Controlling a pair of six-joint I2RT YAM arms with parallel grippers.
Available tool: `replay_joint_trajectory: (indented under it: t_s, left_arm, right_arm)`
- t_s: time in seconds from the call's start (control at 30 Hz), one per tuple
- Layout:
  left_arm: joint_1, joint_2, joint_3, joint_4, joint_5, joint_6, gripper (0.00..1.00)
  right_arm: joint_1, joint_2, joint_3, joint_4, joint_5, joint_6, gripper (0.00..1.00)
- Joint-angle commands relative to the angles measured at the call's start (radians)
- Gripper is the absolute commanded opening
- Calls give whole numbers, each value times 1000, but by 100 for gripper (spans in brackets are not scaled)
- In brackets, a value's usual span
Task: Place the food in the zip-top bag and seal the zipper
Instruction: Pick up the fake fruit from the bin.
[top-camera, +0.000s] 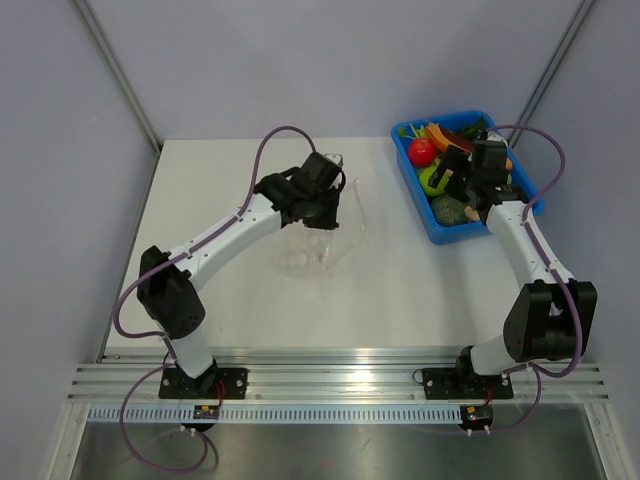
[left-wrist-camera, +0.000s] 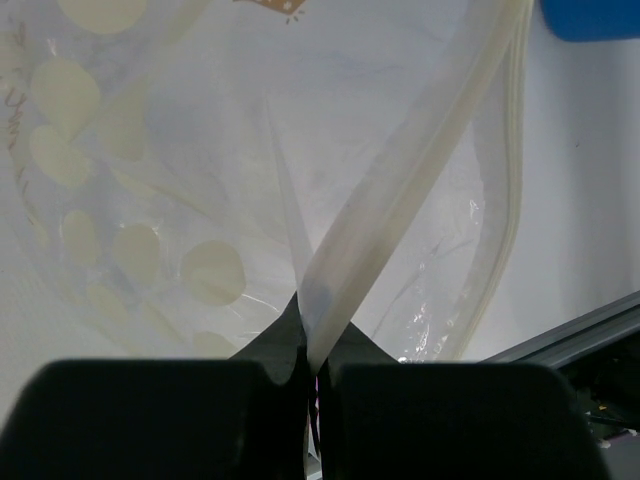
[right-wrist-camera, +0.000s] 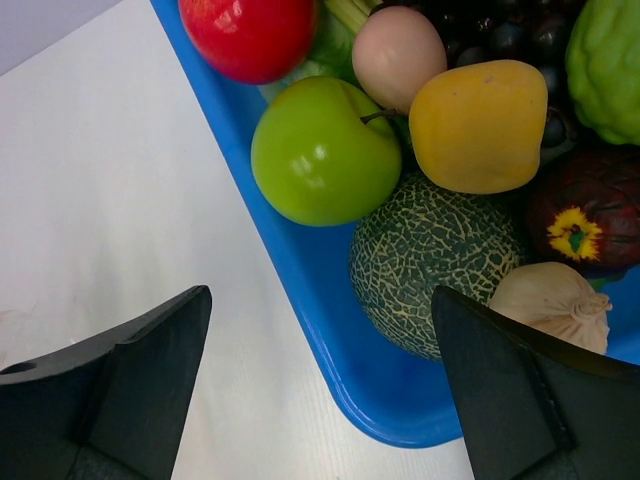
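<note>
The clear zip-top bag (top-camera: 325, 245) lies mid-table, and its mouth edge is lifted by my left gripper (top-camera: 322, 198). In the left wrist view that gripper (left-wrist-camera: 312, 345) is shut on the zipper (left-wrist-camera: 400, 180), a pale strip rising from between the fingers, with the bag (left-wrist-camera: 190, 160) spread out behind it. The food fills the blue tray (top-camera: 418, 200): a green apple (right-wrist-camera: 320, 150), a red fruit (right-wrist-camera: 250, 30), a yellow fruit (right-wrist-camera: 480, 125) and a netted melon (right-wrist-camera: 435, 260). My right gripper (right-wrist-camera: 320, 292) hangs open over the tray's near-left corner, holding nothing.
The blue tray's rim (right-wrist-camera: 300, 270) runs diagonally under the right gripper. A beige egg (right-wrist-camera: 398, 55), a garlic bulb (right-wrist-camera: 555, 300) and a dark purple fruit (right-wrist-camera: 585, 215) also lie in the tray. An aluminium rail (top-camera: 340, 385) runs along the table's near edge.
</note>
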Motion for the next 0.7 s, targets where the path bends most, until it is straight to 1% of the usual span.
replay_joint_trajectory:
  t_s: [0.0, 0.4, 0.47, 0.6, 0.67]
  left_arm:
    - [6, 28, 96, 7, -3, -18, 0]
    - [15, 186, 338, -59, -10, -18, 0]
    - [17, 205, 351, -65, -15, -21, 0]
    - [23, 245, 404, -103, -70, -32, 0]
    - [23, 278, 469, -160, -102, -37, 0]
  right_arm:
    - [-9, 36, 68, 60, -3, 39, 100]
    - [-7, 215, 171, 83, 28, 144, 100]
    - [-7, 246, 188, 82, 40, 165, 99]
    - [-7, 280, 194, 83, 59, 193, 99]
    - [-9, 292, 188, 88, 72, 206, 99]
